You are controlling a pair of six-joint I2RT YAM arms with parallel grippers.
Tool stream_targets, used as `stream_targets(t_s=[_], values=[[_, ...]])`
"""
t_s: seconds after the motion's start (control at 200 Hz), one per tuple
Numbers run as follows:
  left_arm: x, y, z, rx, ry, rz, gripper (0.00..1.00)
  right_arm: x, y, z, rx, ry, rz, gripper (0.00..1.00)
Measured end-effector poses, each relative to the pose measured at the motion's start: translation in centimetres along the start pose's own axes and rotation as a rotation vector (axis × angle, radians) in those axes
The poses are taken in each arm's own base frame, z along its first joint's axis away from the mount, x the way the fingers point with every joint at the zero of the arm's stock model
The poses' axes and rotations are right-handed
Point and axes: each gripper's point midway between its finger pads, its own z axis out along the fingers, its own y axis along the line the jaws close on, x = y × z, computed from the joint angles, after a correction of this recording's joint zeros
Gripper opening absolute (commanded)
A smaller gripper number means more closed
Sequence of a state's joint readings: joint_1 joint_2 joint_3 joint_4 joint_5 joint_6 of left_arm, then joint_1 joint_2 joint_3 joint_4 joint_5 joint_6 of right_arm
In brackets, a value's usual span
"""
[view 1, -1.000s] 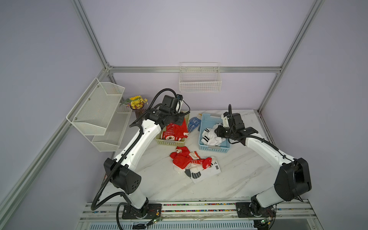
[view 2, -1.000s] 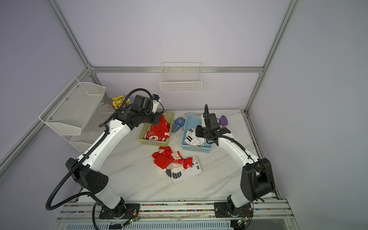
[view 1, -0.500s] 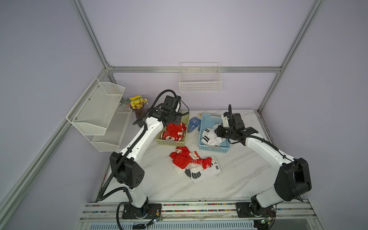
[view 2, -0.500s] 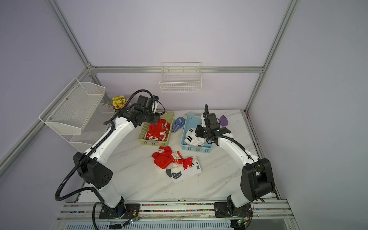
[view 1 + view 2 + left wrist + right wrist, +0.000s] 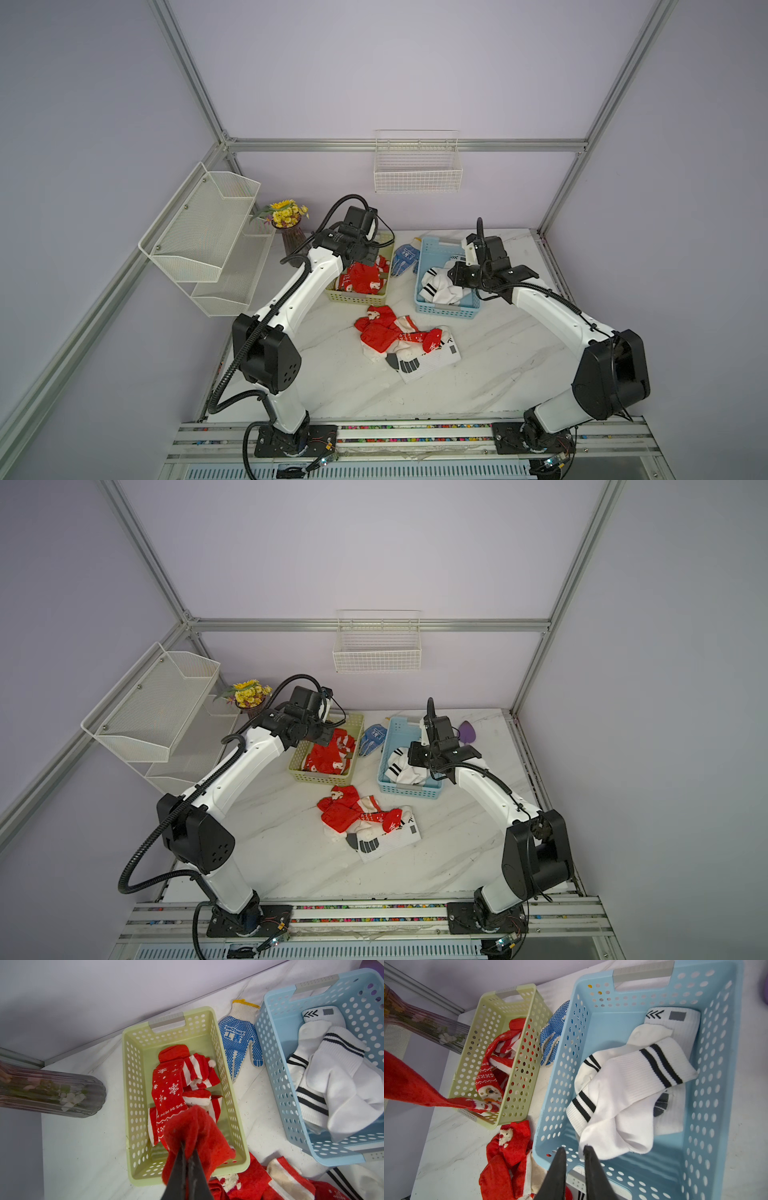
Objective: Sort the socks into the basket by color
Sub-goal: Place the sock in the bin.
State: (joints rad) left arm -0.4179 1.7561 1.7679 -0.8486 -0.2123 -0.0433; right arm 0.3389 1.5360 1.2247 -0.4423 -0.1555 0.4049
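My left gripper (image 5: 188, 1148) is shut on a red sock (image 5: 193, 1130) and holds it over the green basket (image 5: 133, 1076). In the right wrist view this red sock (image 5: 409, 1086) slants down, and its Santa end rests inside the green basket (image 5: 492, 999) on other red socks (image 5: 360, 279). My right gripper (image 5: 574, 1150) stands open over the near end of the blue basket (image 5: 708, 1147), above the white black-striped socks (image 5: 629, 1088) inside. More red socks (image 5: 384, 332) and a white sock with grey marks (image 5: 432, 362) lie heaped on the table.
A blue dotted glove (image 5: 239, 1043) lies between the two baskets. A vase of yellow flowers (image 5: 286, 220) stands at the back left beside a white wire shelf (image 5: 208, 232). On the back wall hangs a wire basket (image 5: 417, 166). A purple thing (image 5: 467, 731) lies to the right of the blue basket.
The left arm has swung a little at its shoulder while keeping the red sock over the green basket. The right arm has not moved.
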Motion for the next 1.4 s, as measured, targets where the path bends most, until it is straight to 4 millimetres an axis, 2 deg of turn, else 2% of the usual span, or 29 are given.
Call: stream_targets(t_s=[0.3, 0.53, 0.775, 1.06, 1.27, 1.4], values=[[-0.3, -0.1, 0.9, 0.009, -0.013, -0.015, 0.0, 0.0, 0.0, 0.0, 0.0, 0.001, 0.0, 0.21], [0.8, -0.7, 3.8, 0.021, 0.037, -0.01, 0.0, 0.5, -0.2, 0.7, 0.004, 0.021, 0.003, 0.21], [2.1, -0.4, 6.7, 0.024, 0.088, -0.019, 0.0, 1.3, -0.6, 1.9, 0.009, 0.055, 0.008, 0.21], [4.6, -0.4, 10.4, 0.022, 0.174, -0.019, 0.0, 1.9, -1.0, 3.0, 0.015, 0.082, 0.01, 0.21], [5.4, -0.4, 11.9, 0.019, 0.196, -0.02, 0.0, 2.2, -1.2, 3.5, 0.019, 0.091, 0.004, 0.21], [4.6, -0.1, 12.2, 0.015, 0.176, -0.027, 0.0, 2.0, -1.2, 3.6, 0.015, 0.084, 0.002, 0.21]])
